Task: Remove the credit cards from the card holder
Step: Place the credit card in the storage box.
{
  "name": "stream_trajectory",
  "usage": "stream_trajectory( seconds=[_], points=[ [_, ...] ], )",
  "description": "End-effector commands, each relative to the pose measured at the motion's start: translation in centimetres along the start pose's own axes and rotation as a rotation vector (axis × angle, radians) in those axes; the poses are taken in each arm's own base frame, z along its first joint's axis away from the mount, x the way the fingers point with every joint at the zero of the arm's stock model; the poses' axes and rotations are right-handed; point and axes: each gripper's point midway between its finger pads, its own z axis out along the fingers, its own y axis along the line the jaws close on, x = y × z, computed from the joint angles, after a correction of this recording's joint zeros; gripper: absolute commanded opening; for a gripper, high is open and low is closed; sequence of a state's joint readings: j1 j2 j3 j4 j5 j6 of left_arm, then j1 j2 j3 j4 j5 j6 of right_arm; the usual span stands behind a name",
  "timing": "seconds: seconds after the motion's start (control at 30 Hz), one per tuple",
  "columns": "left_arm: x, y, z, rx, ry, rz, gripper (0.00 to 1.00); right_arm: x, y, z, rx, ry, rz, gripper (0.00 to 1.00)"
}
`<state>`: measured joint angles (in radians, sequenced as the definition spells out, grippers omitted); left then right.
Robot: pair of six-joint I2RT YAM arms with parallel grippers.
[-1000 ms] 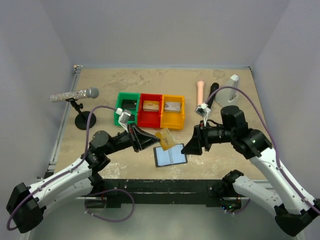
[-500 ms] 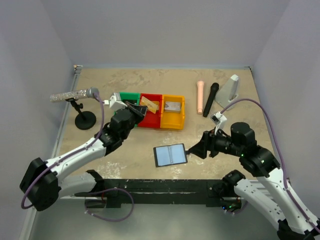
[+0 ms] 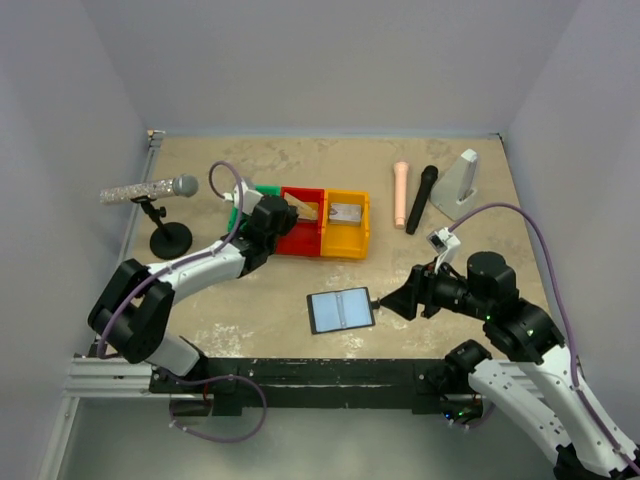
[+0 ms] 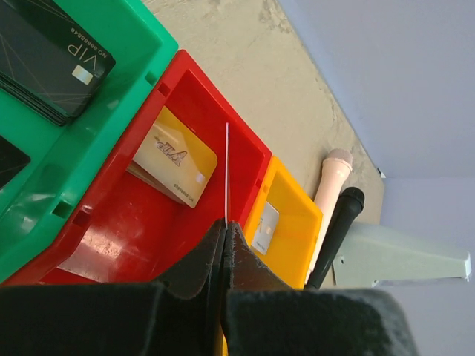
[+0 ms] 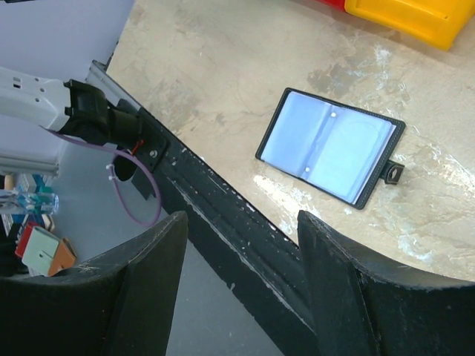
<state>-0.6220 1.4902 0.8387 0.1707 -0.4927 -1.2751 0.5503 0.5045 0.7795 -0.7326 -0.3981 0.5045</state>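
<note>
- The left arm reaches far out from its base. Its forearm stretches long across the table point(image 3: 300, 165) and its wrist sits over the joined bins.
- The left gripper point(image 4: 225, 226) has its fingers pressed together on a held card point(image 4: 226, 174). The card is seen edge-on as a thin pale line from the wrist, but from above it looks tan. It stands upright above the red bin point(image 4: 111, 222).
- A stack of gold cards lies inside the red bin.
- A dark card point(image 4: 56, 63) lies in the green bin point(image 4: 89, 126), and a silvery card point(image 4: 266, 226) lies in the yellow bin point(image 4: 297, 237).
- The right arm is folded, with its elbow out to the right. Its wrist is low near the table's near edge and points left.
- The right gripper point(image 5: 241, 222) has its fingers spread apart with nothing between them.
- The card holder point(image 5: 330, 144) lies open flat on the table with its pale inner faces up. It is near the right gripper's fingers but apart from them, and its small black tab point(image 5: 393, 172) is on the side nearest that gripper.
- Farther back on the right lie a pink cylinder point(image 3: 400, 195), a black stick point(image 3: 422, 198) (perhaps a microphone) and a grey wedge point(image 3: 462, 180).
- A microphone on a stand point(image 3: 150, 190) is on the left.
</note>
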Motion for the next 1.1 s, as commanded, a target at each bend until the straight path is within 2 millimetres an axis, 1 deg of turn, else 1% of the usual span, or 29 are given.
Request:
stream_trajectory(
  seconds=[0.0, 0.33, 0.53, 0.63, 0.9, 1.07],
  points=[
    [-0.5, -2.4, 1.0, 0.045, -0.014, -0.04, 0.0, -1.0, 0.0, 0.1, 0.007, -0.035, -0.017, 0.65],
    [1.0, -1.8, 4.0, 0.022, -0.014, 0.025, 0.0, -0.9, -0.2, 0.0, 0.016, -0.037, -0.018, 0.65],
    [0.3, -2.0, 5.1, 0.019, -0.053, 0.069, 0.0, -0.5, -0.4, 0.0, 0.018, -0.037, -0.012, 0.65],
    [0.4, -2.0, 5.7, 0.017, -0.055, 0.085, 0.0, -0.5, -0.5, 0.2, 0.019, -0.032, -0.01, 0.65],
    [1.1, -0.8, 7.4, -0.012, -0.042, 0.107, 0.0, -0.6, -0.6, 0.4, 0.027, -0.024, -0.017, 0.65],
    [1.4, -0.6, 8.1, -0.016, -0.035, 0.107, 0.0, -0.6, -0.8, 0.6, 0.033, -0.014, -0.018, 0.65]
  ],
)
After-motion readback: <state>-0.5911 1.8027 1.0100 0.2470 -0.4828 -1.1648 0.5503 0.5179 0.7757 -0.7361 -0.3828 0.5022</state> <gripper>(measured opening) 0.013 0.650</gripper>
